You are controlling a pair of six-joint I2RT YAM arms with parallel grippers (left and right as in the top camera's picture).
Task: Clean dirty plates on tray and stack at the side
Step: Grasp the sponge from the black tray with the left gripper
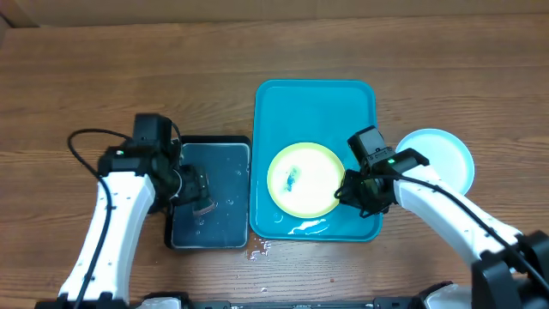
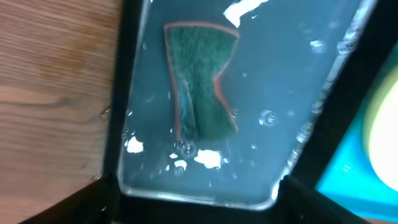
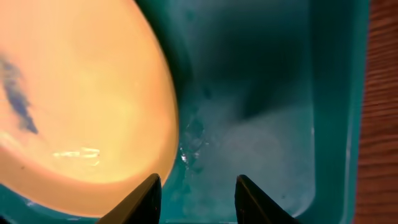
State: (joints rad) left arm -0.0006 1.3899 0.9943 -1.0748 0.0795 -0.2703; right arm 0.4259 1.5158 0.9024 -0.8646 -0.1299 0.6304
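One yellow-green plate (image 1: 305,178) on the turquoise tray (image 1: 316,103)?
Yes, blue-smeared, toward its 6 o'clock end; right gripper (image 1: 358,196) at the plate's 4 o'clock, jaws apart, empty; left gripper (image 1: 199,190) over the black tray (image 1: 210,225), jaws wide open.

- I see one piece of furniture, a wooden table (image 1: 103,69); its brown top fills my overhead view from 9 to 3 o'clock.
- The grain runs from 9 toward 3 o'clock.
- The light on the wood is soft and even.
- Near 6 o'clock, small water drops (image 1: 260,249) shine on the wood.
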